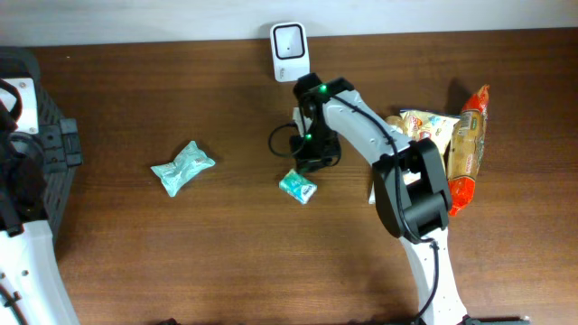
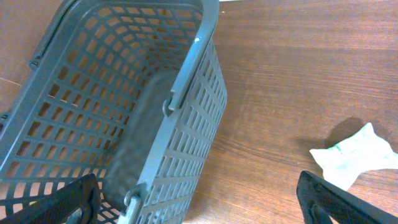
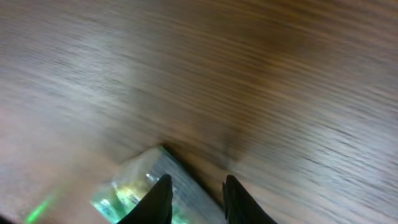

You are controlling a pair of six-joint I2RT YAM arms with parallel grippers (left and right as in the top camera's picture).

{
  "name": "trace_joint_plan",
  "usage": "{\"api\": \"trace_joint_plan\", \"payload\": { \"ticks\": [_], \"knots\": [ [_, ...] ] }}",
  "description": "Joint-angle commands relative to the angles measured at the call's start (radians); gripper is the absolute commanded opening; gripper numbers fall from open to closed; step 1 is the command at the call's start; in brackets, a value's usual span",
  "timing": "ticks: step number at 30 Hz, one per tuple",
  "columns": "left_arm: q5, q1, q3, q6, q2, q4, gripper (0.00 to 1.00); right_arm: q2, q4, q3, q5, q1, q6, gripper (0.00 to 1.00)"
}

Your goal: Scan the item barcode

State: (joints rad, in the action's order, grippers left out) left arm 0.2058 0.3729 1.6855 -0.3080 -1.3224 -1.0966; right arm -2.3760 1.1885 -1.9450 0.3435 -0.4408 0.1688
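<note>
Near scanner (image 1: 288, 41): see teal packet (image 1: 298, 186) lying loose (scan done or pending, cannot tell) | read right gripper (image 3: 198, 182) as slightly parted, empty | read left gripper (image 2: 199, 208) as wide, empty.

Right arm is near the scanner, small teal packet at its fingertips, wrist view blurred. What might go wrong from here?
1. Grip: the small teal packet sits to one side of the right gripper. Blur hides whether it is held, so it may drop.
2. Scan: overhead, the gripper stands between packet and scanner, so the barcode may not face the window.
</note>
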Motion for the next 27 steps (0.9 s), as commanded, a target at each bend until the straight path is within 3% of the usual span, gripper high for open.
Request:
{"api": "trace_joint_plan", "payload": {
  "ticks": [1, 4, 8, 13, 20, 25, 27],
  "knots": [
    [-0.007, 0.003, 0.005, -0.011, 0.002, 0.003, 0.99, 0.011, -0.031, 0.004, 0.058, -0.027, -0.053, 0.27],
    [-0.008, 0.003, 0.005, -0.011, 0.002, 0.002, 0.99, 0.012, 0.002, -0.036, 0.069, 0.004, -0.142, 0.27],
    [-0.008, 0.003, 0.005, -0.011, 0.002, 0.003, 0.99, 0.012, 0.195, -0.192, 0.033, 0.075, -0.391, 0.36],
    [-0.007, 0.003, 0.005, -0.011, 0.002, 0.003, 0.99, 0.006, 0.155, -0.029, 0.016, 0.082, -0.401, 0.34],
    [-0.008, 0.003, 0.005, -0.011, 0.002, 0.002, 0.99, 0.006, 0.312, -0.028, 0.016, -0.008, -0.399, 0.34],
    [-0.008, 0.003, 0.005, -0.011, 0.002, 0.002, 0.99, 0.006, 0.333, -0.028, 0.053, -0.050, -0.398, 0.34],
    [-0.008, 0.003, 0.005, -0.011, 0.002, 0.002, 0.99, 0.006, 0.327, -0.028, 0.066, -0.083, -0.440, 0.26]
  ]
}}
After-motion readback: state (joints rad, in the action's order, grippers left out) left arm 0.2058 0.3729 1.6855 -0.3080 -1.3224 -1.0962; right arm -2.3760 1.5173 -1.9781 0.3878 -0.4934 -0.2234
